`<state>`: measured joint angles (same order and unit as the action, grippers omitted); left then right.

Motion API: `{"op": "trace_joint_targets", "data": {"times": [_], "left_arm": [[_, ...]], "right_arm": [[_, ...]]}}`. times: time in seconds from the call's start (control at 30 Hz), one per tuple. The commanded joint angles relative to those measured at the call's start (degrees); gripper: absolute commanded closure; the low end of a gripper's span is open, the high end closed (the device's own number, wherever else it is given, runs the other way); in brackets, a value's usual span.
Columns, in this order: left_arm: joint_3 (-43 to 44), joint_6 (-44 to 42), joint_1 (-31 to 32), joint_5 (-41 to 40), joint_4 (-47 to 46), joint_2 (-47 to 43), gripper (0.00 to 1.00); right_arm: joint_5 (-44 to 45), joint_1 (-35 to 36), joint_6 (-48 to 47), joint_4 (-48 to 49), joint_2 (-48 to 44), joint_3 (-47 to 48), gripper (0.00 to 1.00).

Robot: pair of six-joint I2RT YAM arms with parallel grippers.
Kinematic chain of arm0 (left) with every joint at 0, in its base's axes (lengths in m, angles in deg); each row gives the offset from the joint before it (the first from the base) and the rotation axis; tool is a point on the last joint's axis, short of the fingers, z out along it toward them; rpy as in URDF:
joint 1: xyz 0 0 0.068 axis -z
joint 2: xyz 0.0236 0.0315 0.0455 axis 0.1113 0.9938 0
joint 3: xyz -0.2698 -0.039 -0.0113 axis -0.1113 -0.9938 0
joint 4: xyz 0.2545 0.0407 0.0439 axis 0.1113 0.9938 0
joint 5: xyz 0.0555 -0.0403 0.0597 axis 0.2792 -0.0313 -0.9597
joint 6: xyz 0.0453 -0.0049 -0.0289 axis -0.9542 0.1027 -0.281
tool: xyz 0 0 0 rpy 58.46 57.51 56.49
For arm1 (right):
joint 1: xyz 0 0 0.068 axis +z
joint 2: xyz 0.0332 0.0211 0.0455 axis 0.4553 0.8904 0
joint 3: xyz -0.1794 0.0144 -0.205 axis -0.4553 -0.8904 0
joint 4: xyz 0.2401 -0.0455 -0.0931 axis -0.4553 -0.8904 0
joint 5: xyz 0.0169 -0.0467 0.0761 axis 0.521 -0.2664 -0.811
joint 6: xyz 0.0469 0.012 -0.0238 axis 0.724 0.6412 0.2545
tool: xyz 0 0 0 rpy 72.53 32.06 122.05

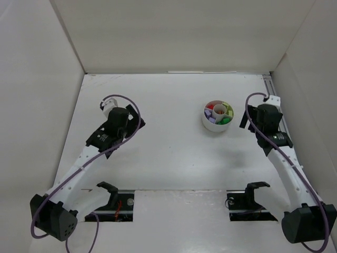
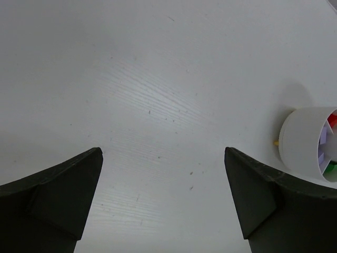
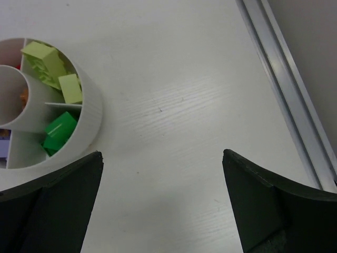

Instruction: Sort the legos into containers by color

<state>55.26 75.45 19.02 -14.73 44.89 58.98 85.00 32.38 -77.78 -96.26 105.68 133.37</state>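
Note:
The round white dish (image 1: 211,126) stands right of centre, its wedges holding legos. In the right wrist view the dish (image 3: 92,113) is at the left, with pale yellow bricks (image 3: 50,62), a green brick (image 3: 59,130) and an orange bit in the hub (image 3: 23,97). In the left wrist view the dish (image 2: 300,139) is at the right edge, showing red (image 2: 332,120), purple (image 2: 326,142) and green (image 2: 331,168); a tiny tan piece (image 2: 276,142) lies by its wall. My left gripper (image 1: 136,122) (image 2: 163,153) is open and empty over bare table. My right gripper (image 1: 246,117) (image 3: 163,154) is open and empty, just right of the dish.
A metal rail (image 3: 284,79) runs along the table's right side (image 1: 274,89). White walls enclose the table at the back and both sides. Two black brackets (image 1: 108,188) (image 1: 254,188) stand at cut-outs near the front edge.

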Motion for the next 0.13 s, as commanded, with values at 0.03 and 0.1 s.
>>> {"op": "trace_joint_targets", "data": {"times": [0.03, 0.1], "left_arm": [[-0.8, -1.7, -0.3, -0.1, 0.1, -4.1, 0.00], [-1.4, -1.2, -0.3, 0.5, 0.6, -5.2, 0.00]], "right_arm": [[4.2, -0.2, 2.9, -6.5, -4.7, -0.7, 0.00], [3.7, -0.2, 3.7, -6.5, -5.6, -0.7, 0.00]]}}
